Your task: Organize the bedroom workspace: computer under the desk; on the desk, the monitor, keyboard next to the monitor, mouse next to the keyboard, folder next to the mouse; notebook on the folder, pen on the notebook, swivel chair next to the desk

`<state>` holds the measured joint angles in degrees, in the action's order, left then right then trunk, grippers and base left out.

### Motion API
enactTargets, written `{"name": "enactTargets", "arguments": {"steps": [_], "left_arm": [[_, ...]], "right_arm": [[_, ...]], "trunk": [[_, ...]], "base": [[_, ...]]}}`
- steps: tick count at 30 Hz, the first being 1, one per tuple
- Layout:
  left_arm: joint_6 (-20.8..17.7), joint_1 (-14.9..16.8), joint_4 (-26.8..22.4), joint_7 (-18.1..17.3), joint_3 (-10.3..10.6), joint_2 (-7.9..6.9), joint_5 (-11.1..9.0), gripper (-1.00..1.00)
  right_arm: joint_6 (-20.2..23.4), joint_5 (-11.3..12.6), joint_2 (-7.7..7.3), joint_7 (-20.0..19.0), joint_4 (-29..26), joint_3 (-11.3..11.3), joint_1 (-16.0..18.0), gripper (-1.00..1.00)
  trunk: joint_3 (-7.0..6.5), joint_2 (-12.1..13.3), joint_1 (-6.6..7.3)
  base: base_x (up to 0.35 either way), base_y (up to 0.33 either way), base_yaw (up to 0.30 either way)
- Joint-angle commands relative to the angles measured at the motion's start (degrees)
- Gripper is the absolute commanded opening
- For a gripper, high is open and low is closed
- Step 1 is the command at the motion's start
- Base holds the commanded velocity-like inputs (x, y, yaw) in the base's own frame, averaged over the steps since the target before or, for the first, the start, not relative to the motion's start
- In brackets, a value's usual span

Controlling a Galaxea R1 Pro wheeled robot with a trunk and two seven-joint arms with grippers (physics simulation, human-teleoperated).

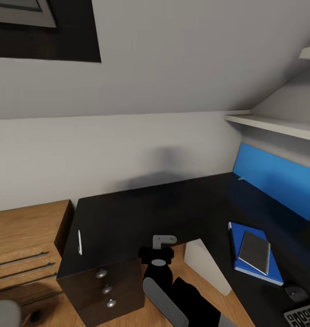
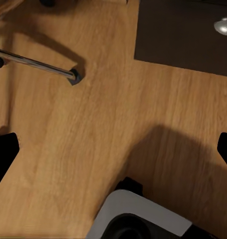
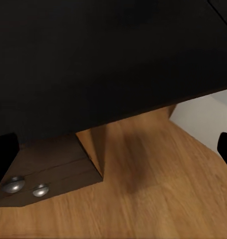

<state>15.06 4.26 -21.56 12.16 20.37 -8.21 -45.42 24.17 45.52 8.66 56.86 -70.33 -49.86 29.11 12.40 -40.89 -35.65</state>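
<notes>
Head view: notebook (image 1: pixel 255 252) on folder (image 1: pixel 255 254), pen (image 1: pixel 79 241) apart.

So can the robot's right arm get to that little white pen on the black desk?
Probably yes. The pen lies alone near the desk's left front edge, with nothing around it. The right gripper hovers at the front edge, fingers apart and empty, so a short sideways reach should do.

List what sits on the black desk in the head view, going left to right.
pen → folder with the notebook stacked on it → mouse → keyboard at the frame's lower right corner, all on the desk.
</notes>
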Motion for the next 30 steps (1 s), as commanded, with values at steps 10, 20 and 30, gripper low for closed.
{"name": "enactTargets", "arguments": {"steps": [10, 20, 30], "left_arm": [[5.26, 0.04, 1.0, 0.41, 0.67, -0.05, -0.37, 1.0], [5.67, 0.04, 1.25, 0.43, 0.54, -0.1, -0.38, 1.0], [4.48, 0.04, -9.07, 0.4, -5.82, -3.92, -0.95, 1.0]], "right_arm": [[0.28, 0.16, -0.31, 0.24, -0.14, -0.14, 0.07, 1.0], [0.53, -0.34, -0.76, 0.33, -2.64, -0.44, 0.07, 1.0], [0.41, -1.13, -1.45, 0.61, -3.26, -0.58, 0.07, 1.0]], "trunk": [[0.23, -0.08, -0.01], [0.24, -0.08, -0.01], [0.24, -0.08, -0.01]], "base": [[0.0, 0.0, 0.046], [0.0, 0.0, 0.002], [0.0, 0.0, 0.0]]}}
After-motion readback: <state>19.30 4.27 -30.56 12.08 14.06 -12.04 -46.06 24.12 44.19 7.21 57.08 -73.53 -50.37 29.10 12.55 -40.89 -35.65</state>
